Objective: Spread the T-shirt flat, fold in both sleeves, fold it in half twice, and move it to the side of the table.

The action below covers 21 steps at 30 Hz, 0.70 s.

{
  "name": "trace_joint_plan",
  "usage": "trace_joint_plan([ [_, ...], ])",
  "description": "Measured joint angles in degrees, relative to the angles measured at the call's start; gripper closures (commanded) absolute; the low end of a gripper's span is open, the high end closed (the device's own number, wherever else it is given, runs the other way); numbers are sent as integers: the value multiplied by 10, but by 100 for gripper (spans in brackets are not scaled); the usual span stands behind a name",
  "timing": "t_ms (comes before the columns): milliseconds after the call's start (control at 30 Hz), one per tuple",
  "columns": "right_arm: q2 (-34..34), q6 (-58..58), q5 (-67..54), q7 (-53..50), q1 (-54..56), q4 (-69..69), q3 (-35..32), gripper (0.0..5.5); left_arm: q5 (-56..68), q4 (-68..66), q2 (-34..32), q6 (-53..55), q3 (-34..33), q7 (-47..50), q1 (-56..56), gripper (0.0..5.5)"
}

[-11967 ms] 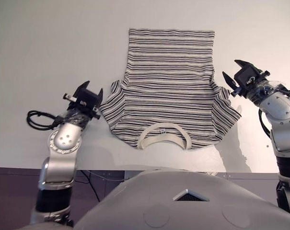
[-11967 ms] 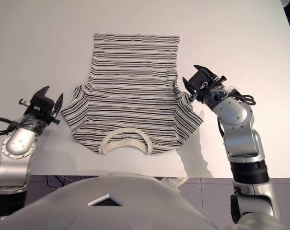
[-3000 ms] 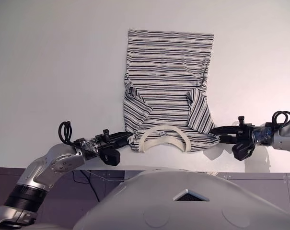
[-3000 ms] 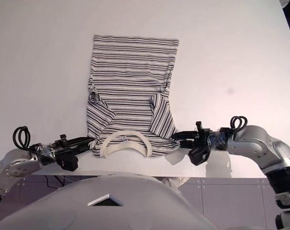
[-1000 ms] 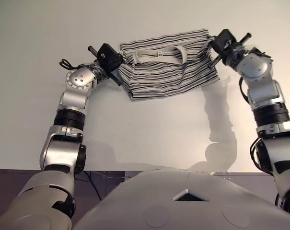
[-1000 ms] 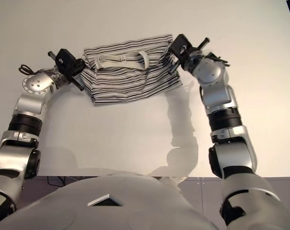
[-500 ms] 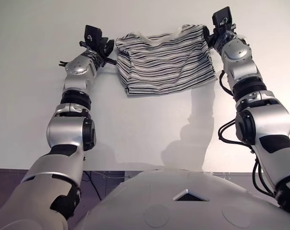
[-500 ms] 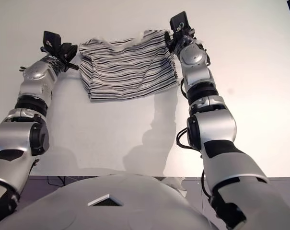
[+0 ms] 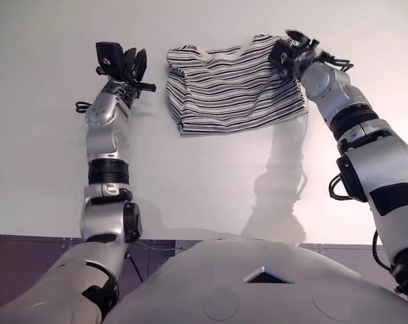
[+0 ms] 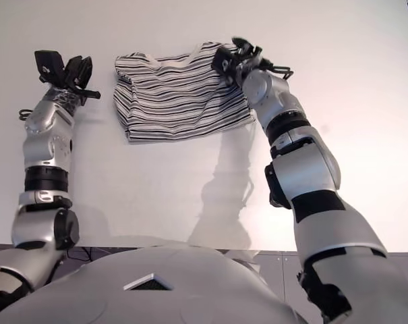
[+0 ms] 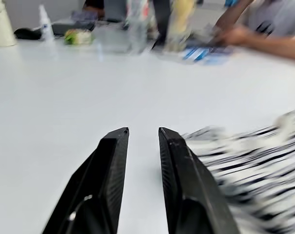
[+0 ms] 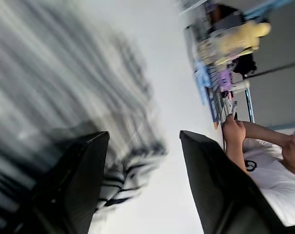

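T-shirt (image 9: 234, 88), striped and folded into a wide block, lies on the white table (image 9: 190, 175) between the two grippers, its long axis running from one to the other. The right gripper (image 9: 295, 44) is nearer: it sits over the shirt's far corner on its own side, fingers spread wide with striped cloth showing between them, gripping nothing. The left gripper (image 9: 135, 59) stands just beside the opposite short edge without touching it, fingers narrowly parted and empty. The pale collar (image 9: 220, 52) peeks out along the far edge; no label or writing can be read
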<state>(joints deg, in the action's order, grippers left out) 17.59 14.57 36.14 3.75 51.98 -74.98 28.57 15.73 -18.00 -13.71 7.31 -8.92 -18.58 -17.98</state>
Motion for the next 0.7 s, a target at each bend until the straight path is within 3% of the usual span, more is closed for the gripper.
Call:
trace_joint_plan([
  [133,77,0,25,29,-14,-5,23,284,22,130,31,50,-12,50,84,438],
  [200,135,69,18,106,-36,36,29,284,21,176,46,63,-14,72,133,438],
  [400,312,87,-196,329,-218,398,7,284,21,247,70,63,-12,90,204,438],
  [600,338,-18,-321,453,-330,720,46,284,21,348,75,90,-13,99,286,438],
  [700,294,-137,-333,506,-358,903,110,284,24,417,67,147,-25,113,302,438],
])
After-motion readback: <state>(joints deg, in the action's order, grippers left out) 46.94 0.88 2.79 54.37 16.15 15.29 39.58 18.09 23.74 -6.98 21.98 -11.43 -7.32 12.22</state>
